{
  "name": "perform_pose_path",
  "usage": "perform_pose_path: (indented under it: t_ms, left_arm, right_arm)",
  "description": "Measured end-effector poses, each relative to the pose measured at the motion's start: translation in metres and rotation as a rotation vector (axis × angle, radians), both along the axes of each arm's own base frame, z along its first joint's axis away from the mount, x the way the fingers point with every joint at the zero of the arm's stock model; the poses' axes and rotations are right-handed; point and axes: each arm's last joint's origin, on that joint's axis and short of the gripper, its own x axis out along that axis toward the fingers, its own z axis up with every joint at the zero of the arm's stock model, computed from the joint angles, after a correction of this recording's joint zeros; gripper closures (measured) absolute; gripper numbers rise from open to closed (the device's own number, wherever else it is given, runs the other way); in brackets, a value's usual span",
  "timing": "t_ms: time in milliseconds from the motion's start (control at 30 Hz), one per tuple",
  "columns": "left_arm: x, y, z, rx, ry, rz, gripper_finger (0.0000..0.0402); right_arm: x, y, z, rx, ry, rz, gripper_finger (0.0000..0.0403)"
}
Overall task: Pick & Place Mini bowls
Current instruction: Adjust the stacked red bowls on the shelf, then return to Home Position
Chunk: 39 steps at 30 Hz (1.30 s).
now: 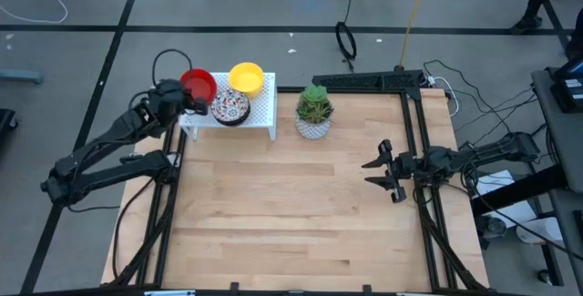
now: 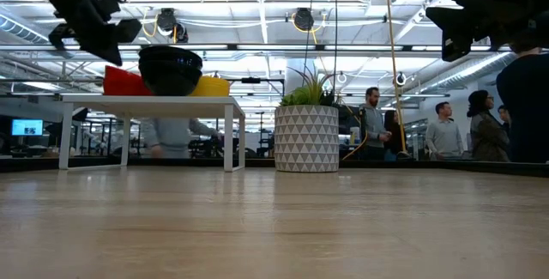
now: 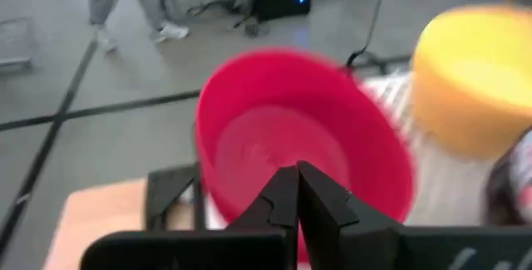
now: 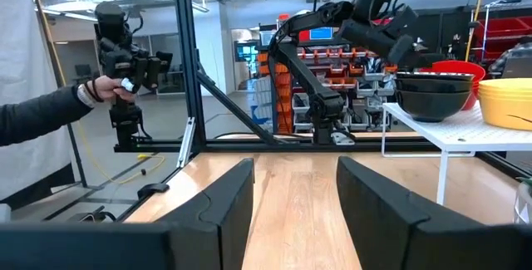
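Bowls stand on a small white raised shelf (image 1: 260,112) at the table's far left. A red bowl (image 1: 198,85) sits at the shelf's left end, a yellow one (image 1: 246,77) behind, and a floral one with a dark outside (image 1: 230,107) in front. In the right wrist view the dark bowl (image 4: 434,94) and the yellow bowl (image 4: 509,102) look like stacks. My left gripper (image 3: 298,189) is shut, at the red bowl's (image 3: 299,129) left rim and slightly above the shelf (image 2: 146,100). My right gripper (image 1: 384,170) is open, raised near the table's right edge, fingers pointing left. My left gripper comes at the red bowl slanting down from the table's left side. Its shut fingertips (image 3: 287,191) lie in front of the bowl's near rim (image 3: 241,195). I cannot tell whether they touch the rim. The bowl rests on the shelf.
A white patterned pot with a green plant (image 1: 314,114) stands right of the shelf at the far edge. The bare wooden tabletop (image 1: 291,214) spreads across the middle and near side. Black frame rails (image 1: 414,132) border the table. People stand in the room beyond (image 2: 446,129).
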Motion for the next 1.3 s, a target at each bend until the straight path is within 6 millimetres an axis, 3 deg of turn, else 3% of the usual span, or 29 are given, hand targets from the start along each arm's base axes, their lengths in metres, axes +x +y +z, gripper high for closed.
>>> perform_pose_path:
  t_ms: [267,633,833,1000,1300]
  left_arm:
    - [0.006,0.007,0.019,0.19,-0.014,-0.06,0.0384]
    - [0.008,0.037,-0.004,0.064,0.154,0.103,0.0398]
    - [0.008,0.035,-0.009,0.0,0.101,0.109,0.0382]
    - [0.003,0.034,-0.019,-0.111,0.084,0.165,0.0397]
    - [0.012,0.028,-0.003,0.02,-0.009,0.068,0.0373]
  right_arm:
    - [0.0,0.0,0.0,-0.001,0.003,-0.001,0.0243]
    - [0.0,0.0,0.0,0.002,0.0,0.0,0.0243]
    - [0.0,0.0,-0.001,0.024,0.011,0.004,0.0243]
    - [0.0,0.0,-0.002,0.023,0.017,0.003,0.0243]
    - [0.0,0.0,-0.002,0.022,0.023,0.003,0.0243]
